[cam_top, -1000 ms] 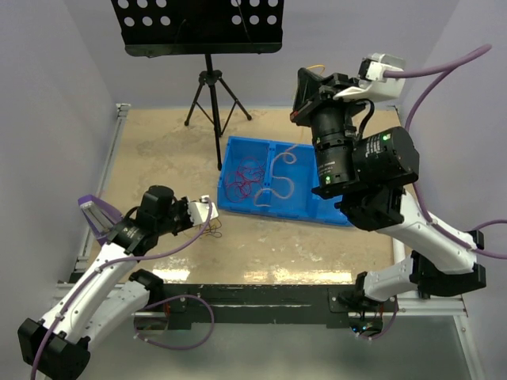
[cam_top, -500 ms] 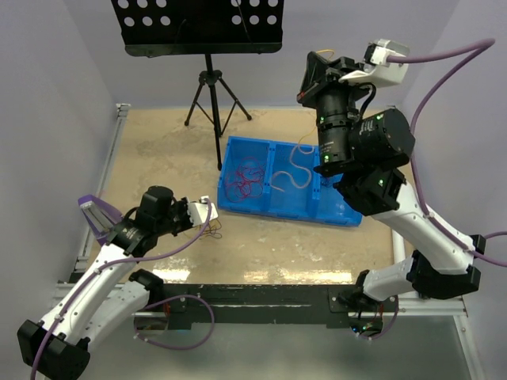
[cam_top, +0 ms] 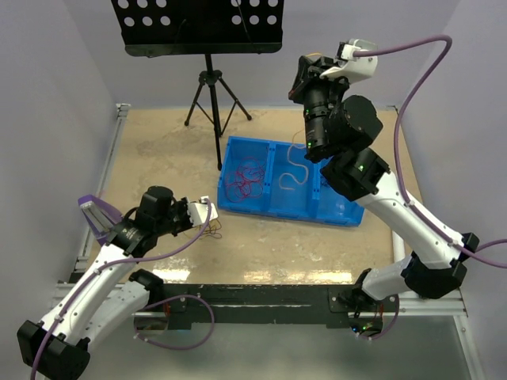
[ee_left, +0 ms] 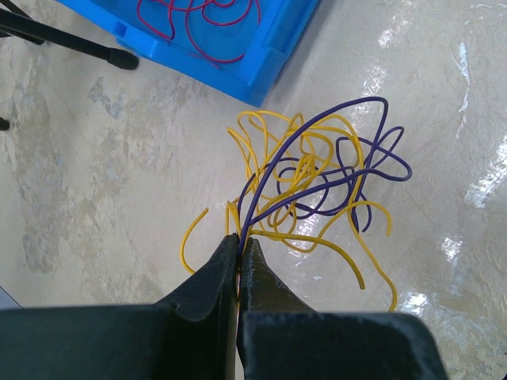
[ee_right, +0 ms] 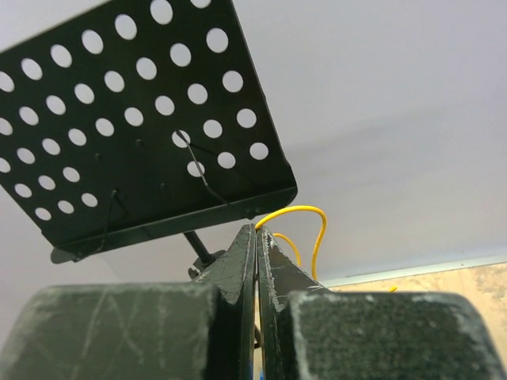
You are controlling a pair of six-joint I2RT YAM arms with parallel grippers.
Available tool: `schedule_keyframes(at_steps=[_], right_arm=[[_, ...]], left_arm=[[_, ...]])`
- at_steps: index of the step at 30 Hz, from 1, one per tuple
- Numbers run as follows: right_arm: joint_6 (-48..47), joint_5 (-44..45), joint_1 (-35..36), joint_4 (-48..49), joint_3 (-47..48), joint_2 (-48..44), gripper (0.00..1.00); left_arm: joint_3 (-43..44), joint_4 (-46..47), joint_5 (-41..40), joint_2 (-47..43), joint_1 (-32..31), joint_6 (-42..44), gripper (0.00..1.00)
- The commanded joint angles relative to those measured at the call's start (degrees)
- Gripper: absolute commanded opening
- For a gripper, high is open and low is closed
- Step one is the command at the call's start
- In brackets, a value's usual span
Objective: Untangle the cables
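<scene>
My left gripper (ee_left: 240, 237) is shut on a purple wire where it leaves a loose tangle of yellow and purple cables (ee_left: 317, 174) lying on the table. From above, that gripper (cam_top: 212, 212) sits low at the front left with the tangle (cam_top: 215, 230) just beside it. My right gripper (ee_right: 257, 229) is shut on a thin yellow wire (ee_right: 305, 210) that loops up from its tips. It is raised high at the back right (cam_top: 301, 77), above the blue tray.
A blue tray (cam_top: 333, 207) has red wires (cam_top: 245, 178) in its left compartment, and the held yellow wire's tail hangs over the middle one. A black perforated music stand (cam_top: 198, 24) on a tripod (cam_top: 210, 79) stands at the back, close ahead of the right gripper.
The right arm has lowered a little and swung back and to the left, carrying the yellow wire along. The left arm and its tangle have stayed put.
</scene>
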Motion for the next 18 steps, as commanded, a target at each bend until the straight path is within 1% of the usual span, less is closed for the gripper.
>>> schedule_keyframes(at_steps=[1, 9, 12, 18], right_arm=[[3.18, -3.2, -2.32, -0.04, -2.09, -0.46, 0.0], [5.55, -3.46, -4.08, 0.22, -7.72, 0.77, 0.0], [8.18, -3.2, -4.7, -0.57, -11.32, 0.42, 0.0], [18.63, -5.92, -5.05, -2.24, -25.28, -2.48, 0.0]], left_arm=[[0.91, 0.88, 1.15, -0.86, 0.41, -0.51, 0.0], [1.87, 0.27, 1.41, -1.22, 0.32, -1.39, 0.0], [2.49, -0.09, 1.76, -1.39, 0.32, -1.74, 0.0], [3.19, -0.09, 2.73, -1.22, 0.32, -2.88, 0.0]])
